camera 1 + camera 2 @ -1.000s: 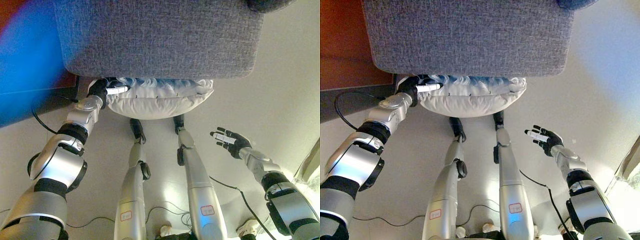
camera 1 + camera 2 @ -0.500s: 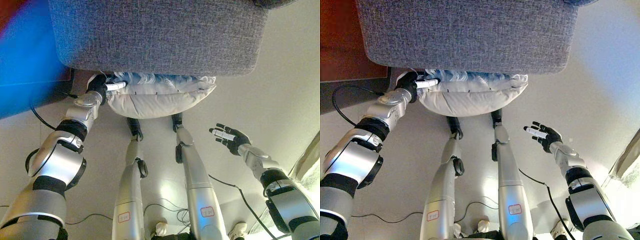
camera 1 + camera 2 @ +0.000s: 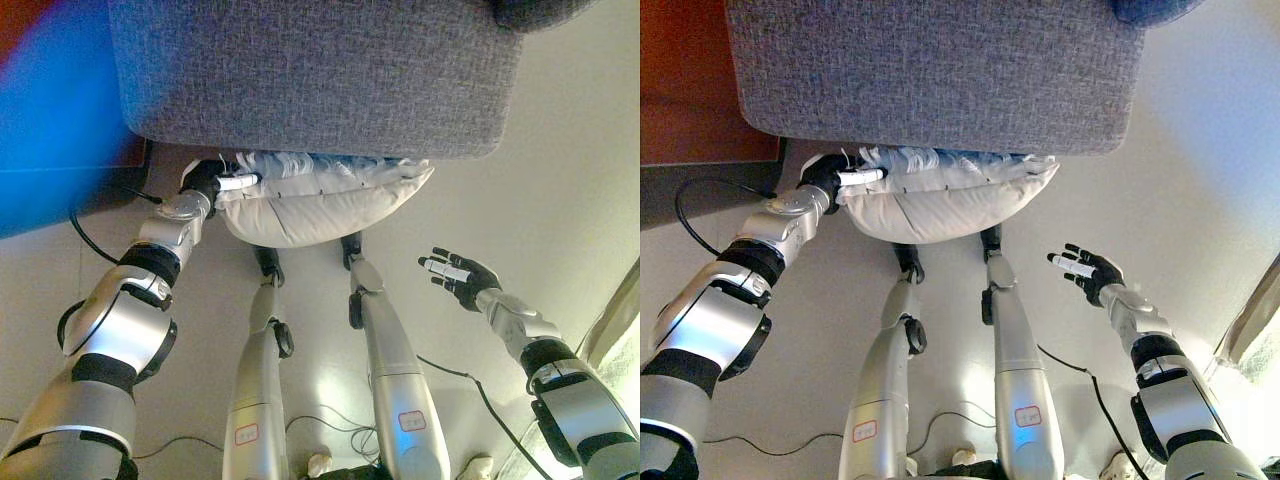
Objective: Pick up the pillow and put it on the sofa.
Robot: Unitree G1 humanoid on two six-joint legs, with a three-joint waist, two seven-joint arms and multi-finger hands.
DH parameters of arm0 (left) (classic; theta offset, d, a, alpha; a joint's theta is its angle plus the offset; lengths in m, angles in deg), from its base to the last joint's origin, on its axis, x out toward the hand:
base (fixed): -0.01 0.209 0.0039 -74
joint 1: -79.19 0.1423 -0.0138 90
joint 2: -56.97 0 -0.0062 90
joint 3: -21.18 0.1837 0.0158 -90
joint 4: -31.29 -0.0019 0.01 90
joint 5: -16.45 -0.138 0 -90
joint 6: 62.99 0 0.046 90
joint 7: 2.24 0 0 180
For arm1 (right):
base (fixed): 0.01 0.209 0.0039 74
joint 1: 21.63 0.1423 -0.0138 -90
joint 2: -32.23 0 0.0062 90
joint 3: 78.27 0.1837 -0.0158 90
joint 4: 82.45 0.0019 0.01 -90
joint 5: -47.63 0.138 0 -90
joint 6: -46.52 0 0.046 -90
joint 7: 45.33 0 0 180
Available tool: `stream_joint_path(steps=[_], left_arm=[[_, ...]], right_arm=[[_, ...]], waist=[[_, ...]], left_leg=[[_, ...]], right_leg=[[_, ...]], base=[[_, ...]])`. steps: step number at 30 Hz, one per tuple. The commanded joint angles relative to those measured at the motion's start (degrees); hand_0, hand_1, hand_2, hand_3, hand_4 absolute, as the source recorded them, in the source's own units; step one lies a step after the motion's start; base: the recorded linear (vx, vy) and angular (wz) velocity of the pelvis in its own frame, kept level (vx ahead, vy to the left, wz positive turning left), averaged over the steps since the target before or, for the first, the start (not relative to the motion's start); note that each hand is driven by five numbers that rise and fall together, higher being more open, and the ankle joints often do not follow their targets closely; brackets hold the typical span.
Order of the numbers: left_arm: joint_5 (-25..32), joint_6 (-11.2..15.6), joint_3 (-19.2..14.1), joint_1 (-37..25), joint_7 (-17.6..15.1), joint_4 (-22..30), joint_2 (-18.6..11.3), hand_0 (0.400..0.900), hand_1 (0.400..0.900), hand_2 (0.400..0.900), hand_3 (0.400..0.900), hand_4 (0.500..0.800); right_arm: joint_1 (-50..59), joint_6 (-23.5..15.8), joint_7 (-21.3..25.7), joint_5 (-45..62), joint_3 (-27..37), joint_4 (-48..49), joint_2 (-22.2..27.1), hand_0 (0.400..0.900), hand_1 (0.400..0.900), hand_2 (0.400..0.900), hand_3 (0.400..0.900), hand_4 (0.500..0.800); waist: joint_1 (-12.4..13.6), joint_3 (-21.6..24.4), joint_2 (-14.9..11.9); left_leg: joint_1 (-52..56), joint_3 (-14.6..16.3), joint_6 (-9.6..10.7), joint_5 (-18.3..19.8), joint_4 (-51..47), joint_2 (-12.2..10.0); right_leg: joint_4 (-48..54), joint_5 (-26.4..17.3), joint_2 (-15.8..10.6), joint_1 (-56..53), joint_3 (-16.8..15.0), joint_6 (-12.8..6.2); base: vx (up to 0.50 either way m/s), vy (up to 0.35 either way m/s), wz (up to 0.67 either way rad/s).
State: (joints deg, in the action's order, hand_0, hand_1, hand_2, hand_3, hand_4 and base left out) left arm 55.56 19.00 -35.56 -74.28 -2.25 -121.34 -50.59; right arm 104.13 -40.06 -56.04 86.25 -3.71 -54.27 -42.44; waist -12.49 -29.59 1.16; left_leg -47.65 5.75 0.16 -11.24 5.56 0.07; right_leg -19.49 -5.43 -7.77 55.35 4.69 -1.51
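Left hand: we see the fingers curled around the pillow's left corner, a white fingertip lying across the fabric; the grip takes that 1 corner only.
Right hand: fingers spread and relaxed, holding nothing; it hangs over bare floor, well apart from the pillow.
Pillow: white, soft, creased; it extends rightward from the left hand's fingers, its upper edge tucked just under the sofa's front edge, its belly sagging below. We judge it gripped but not yet lifted.
Sofa: grey woven upholstery, just beyond the left hand's fingers, filling the upper part of both views.
Risk 1: we expect the pillow could slip from the fingers, since 1 corner will carry its whole weight and the fabric is smooth.
Risk 2: the far end droops away from the fingers; in our judgement it may catch under the sofa's front edge on the lift, dragging the corner free.
Risk 3: with the right hand idle, nothing will support that drooping end.
Floor: pale, smooth and glossy, below both hands.
Room: a reddish-brown panel stands left of the sofa, beyond the left hand's fingers.
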Motion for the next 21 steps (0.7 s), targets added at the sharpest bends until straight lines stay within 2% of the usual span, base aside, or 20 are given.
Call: stream_joint_path(steps=[1,9,14,21], left_arm=[[0.8,2.5,-4.0,-0.7,2.5,3.4,-0.2,0.4,0.4,0.4,0.4,0.5],[-1.5,5.7,-5.3,6.7,7.8,7.5,0.9,0.4,0.4,0.4,0.4,0.5],[-4.4,5.1,-5.9,10.3,10.7,9.8,1.6,0.4,0.4,0.4,0.4,0.5],[-7.5,4.0,-6.7,16.4,11.3,11.6,2.8,0.4,0.4,0.4,0.4,0.5]], right_arm=[[-5.2,0.0,0.0,0.4,0.3,0.0,2.3,0.9,0.9,0.9,0.9,0.8],[-8.9,0.7,0.5,-0.6,2.3,-1.2,-1.0,0.9,0.9,0.9,0.9,0.8],[-12.3,1.3,-0.1,-1.9,4.2,-3.4,-2.9,0.9,0.9,0.9,0.9,0.8],[-19.1,0.5,-0.8,-3.8,5.5,-6.0,-6.3,0.9,0.9,0.9,0.9,0.8]], waist=[[1.6,-0.2,-1.4],[2.7,-0.2,-1.2],[3.3,0.3,-0.8],[3.4,7.1,0.3]], left_leg=[[2.6,3.4,5.2,9.5,11.6,-1.5],[17.3,3.8,4.4,10.5,7.5,0.5],[27.0,3.8,3.7,11.2,4.7,1.2],[36.4,4.2,3.2,10.8,-1.4,1.8]], right_leg=[[4.5,0.5,2.9,-7.4,-0.7,-4.44],[6.9,1.2,2.1,-21.1,0.5,-4.67],[8.1,2.3,2.2,-30.1,0.4,-4.74],[12.0,2.6,1.7,-38.9,0.5,-5.24]], base=[[0.04,0.009,-0.03],[0.07,0.021,-0.05],[0.09,0.007,-0.02],[0.12,0.016,-0.08]])
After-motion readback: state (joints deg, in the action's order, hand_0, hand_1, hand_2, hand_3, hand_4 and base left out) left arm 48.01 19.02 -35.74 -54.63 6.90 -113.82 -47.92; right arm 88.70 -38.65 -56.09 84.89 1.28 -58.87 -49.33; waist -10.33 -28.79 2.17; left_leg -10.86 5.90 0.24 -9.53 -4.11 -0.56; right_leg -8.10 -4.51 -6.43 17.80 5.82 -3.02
